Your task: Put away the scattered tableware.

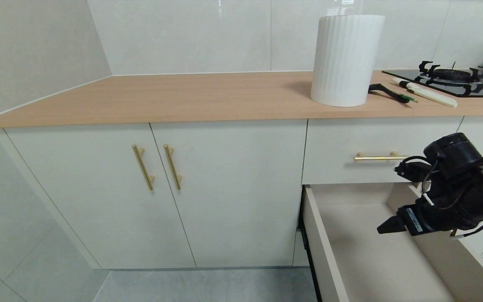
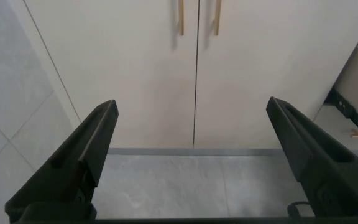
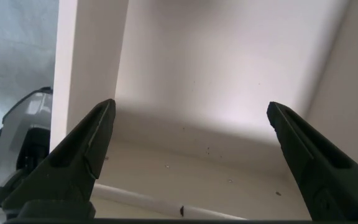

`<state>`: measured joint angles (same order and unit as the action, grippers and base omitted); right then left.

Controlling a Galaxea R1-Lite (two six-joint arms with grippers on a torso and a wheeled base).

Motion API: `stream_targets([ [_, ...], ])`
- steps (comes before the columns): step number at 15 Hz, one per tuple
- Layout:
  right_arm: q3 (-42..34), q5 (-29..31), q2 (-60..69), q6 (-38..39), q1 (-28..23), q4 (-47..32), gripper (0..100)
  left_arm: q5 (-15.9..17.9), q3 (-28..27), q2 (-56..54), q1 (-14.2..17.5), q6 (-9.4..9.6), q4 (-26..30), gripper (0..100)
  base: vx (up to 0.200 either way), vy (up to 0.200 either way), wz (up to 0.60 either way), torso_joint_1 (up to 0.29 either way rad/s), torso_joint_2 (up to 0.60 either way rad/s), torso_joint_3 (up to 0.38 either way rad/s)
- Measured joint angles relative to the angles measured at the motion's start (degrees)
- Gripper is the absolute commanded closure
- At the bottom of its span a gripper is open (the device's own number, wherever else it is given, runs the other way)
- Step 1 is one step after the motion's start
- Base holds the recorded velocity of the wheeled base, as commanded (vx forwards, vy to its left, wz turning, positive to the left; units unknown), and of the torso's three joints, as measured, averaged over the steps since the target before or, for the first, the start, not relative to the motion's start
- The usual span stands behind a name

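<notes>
Over the drawer (image 1: 321,235) at four o'clock hangs the right end effector (image 3: 190,109), spread apart; the left end effector (image 2: 191,104) is spread apart too.

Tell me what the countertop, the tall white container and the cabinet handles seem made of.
Countertop: wood or wood-look laminate, matt, fine grain lines.
Tall white container: ceramic or plastic, hard to tell; matt, vertical ribs.
Cabinet handles: likely metal, gold finish, slight sheen.

White ribbed container (image 1: 346,58), tan wood-grain countertop (image 1: 183,98), gold handles (image 1: 143,167) — cream utensil (image 1: 426,93)
</notes>
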<state>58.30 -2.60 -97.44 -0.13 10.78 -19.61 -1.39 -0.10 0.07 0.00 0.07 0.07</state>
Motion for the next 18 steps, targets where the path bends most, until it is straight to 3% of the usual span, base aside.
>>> stream_targets([
  [7, 0.38, 0.26, 7.25, 4.62, -0.78, 4.16, 0, 0.02, 0.0, 0.0, 0.0, 0.02, -0.02, 0, 0.0, 0.0, 0.0, 0.0, 0.0, 0.0],
  [10, 0.27, 0.11, 11.01, 1.44, -5.29, 5.11, 0, 0.02, 0.0, 0.0, 0.0, 0.02, -0.05, 0, 0.0, 0.0, 0.0, 0.0, 0.0, 0.0],
  [13, 0.0, -0.13, 12.35, 0.18, -10.78, 11.3, 0, 0.0, 0.0, 0.0, 0.0, 0.0, -0.02, 0, 0.0, 0.0, 0.0, 0.0, 0.0, 0.0],
  [18, -0.48, 0.04, 12.79, -0.09, -12.46, 11.92, 0, 0.0, 0.02, 0.0, 0.0, 0.0, 0.02, 0, 0.0, 0.0, 0.0, 0.037, -0.13, -0.09],
])
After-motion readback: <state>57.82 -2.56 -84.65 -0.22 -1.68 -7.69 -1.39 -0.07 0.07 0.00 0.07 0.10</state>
